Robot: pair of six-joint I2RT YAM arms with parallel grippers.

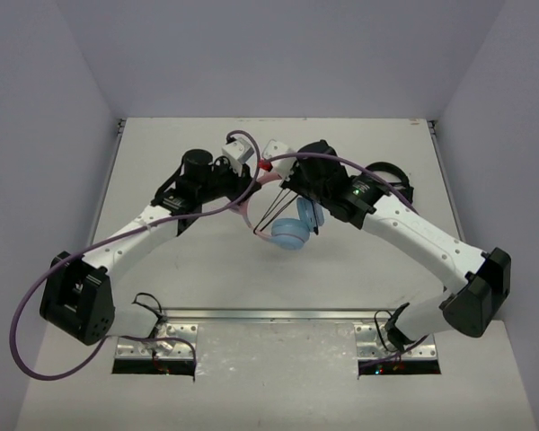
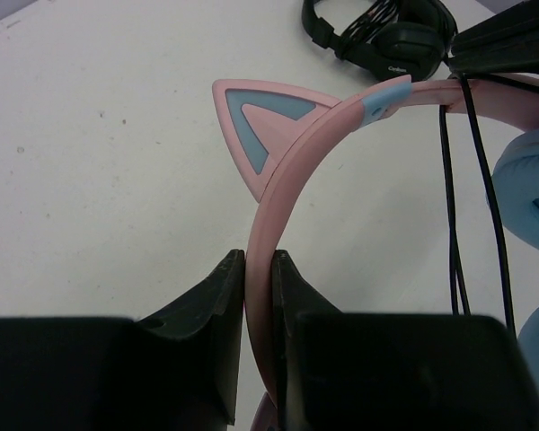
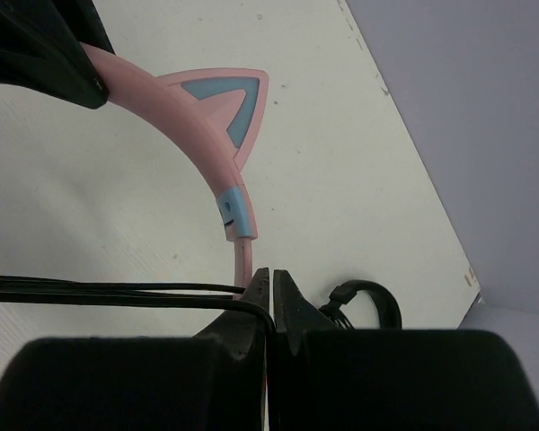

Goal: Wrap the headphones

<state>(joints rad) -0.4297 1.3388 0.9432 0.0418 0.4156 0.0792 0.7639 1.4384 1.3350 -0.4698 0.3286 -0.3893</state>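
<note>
The headphones (image 1: 292,235) are held between the arms over mid-table, cups nearest the bases. The left gripper (image 2: 256,262) is clamped on the pink headband (image 2: 292,162). The right gripper (image 3: 271,277), pinched tight on the cable (image 3: 117,292), sits just beside the band's right end, strands stretching leftward. Black headphones (image 2: 386,36) lie beyond

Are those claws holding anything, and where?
Both grip the headphones: left gripper on the pink headband near its top, right gripper on the black cable.
</note>
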